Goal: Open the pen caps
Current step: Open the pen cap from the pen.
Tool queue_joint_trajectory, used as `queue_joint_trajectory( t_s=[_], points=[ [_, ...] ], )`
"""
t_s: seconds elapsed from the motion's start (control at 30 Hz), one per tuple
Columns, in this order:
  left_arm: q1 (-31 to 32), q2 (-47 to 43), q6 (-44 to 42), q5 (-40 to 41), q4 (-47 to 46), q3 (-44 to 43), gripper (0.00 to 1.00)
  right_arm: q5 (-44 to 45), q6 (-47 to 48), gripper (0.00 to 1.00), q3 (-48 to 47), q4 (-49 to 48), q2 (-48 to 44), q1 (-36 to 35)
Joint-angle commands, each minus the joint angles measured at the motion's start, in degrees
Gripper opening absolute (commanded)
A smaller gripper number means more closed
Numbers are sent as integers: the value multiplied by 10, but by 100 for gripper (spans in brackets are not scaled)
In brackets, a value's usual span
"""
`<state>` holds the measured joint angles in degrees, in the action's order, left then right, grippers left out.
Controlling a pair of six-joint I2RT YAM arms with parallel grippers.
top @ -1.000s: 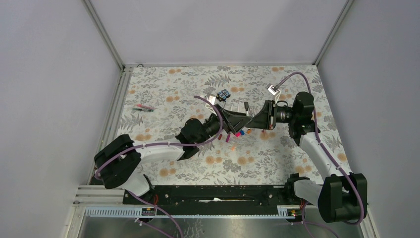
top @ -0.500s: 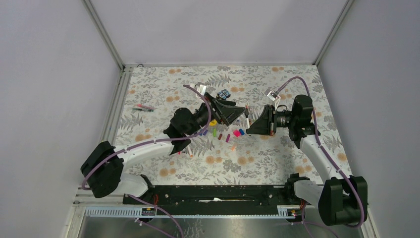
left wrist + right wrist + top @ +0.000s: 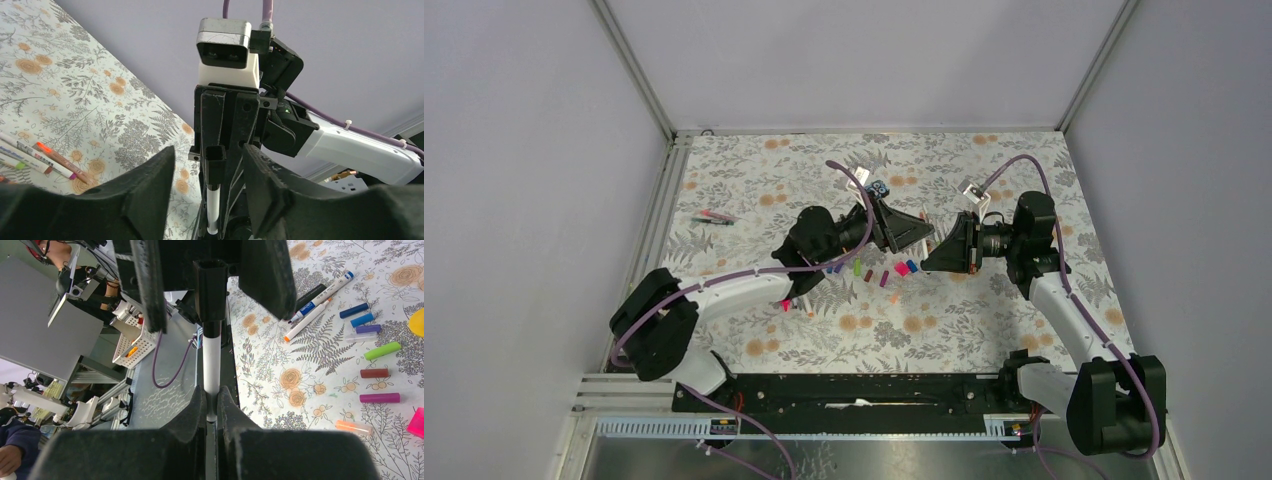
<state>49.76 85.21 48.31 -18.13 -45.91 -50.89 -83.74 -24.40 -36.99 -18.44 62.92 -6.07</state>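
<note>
My right gripper (image 3: 211, 396) is shut on the white barrel of a pen (image 3: 211, 365). The pen's black cap (image 3: 212, 290) points away from it. My left gripper (image 3: 210, 155) is open, one jaw on each side of that black cap (image 3: 216, 161), not touching it. In the top view the left gripper (image 3: 923, 236) and right gripper (image 3: 926, 261) meet tip to tip above the table's middle. Several loose caps lie on the table: blue (image 3: 354, 310), purple (image 3: 368, 329), green (image 3: 382, 350), dark red (image 3: 374, 373), magenta (image 3: 380, 398), orange (image 3: 354, 427).
Uncapped pens lie beside the caps (image 3: 320, 296); several more show in the left wrist view (image 3: 42, 152). A yellow disc (image 3: 417, 322) sits near the table's middle. A black-and-blue block (image 3: 879, 188) lies behind the left gripper. Two pens (image 3: 714, 217) lie far left.
The left arm drew back to the left from the right gripper, then swung back; its open jaws now sit around the black cap. The right arm holds the pen almost still.
</note>
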Motion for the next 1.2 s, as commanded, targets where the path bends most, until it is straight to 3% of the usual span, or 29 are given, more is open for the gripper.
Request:
queue_joint_trajectory(
  t_s=[0.0, 0.07, 0.37, 0.57, 0.6, 0.77, 0.93, 1.17],
  points=[
    [1, 7, 11, -32, -31, -38, 47, -21, 10, 0, 1, -2, -2, -5],
    [0, 6, 12, -31, -30, -37, 40, -21, 10, 0, 2, -1, -2, -5],
    [-4, 5, 16, -34, -27, -40, 36, -22, 11, 0, 3, -1, -1, -4],
    [-7, 8, 23, -47, -28, -44, 1, -20, 12, 0, 2, 0, -1, -4],
    [-7, 8, 24, -49, -29, -43, 0, -17, 12, 1, 2, 1, -2, -5],
    [-7, 6, 33, -48, -47, -30, 0, -6, 23, 35, -10, 22, 1, -4],
    [-6, 21, 58, -53, -88, -14, 0, -10, 0, 40, -43, 23, 20, -4],
    [-5, 30, 65, -58, -105, -7, 0, -14, -80, 43, -57, -47, 38, -4]
  ],
)
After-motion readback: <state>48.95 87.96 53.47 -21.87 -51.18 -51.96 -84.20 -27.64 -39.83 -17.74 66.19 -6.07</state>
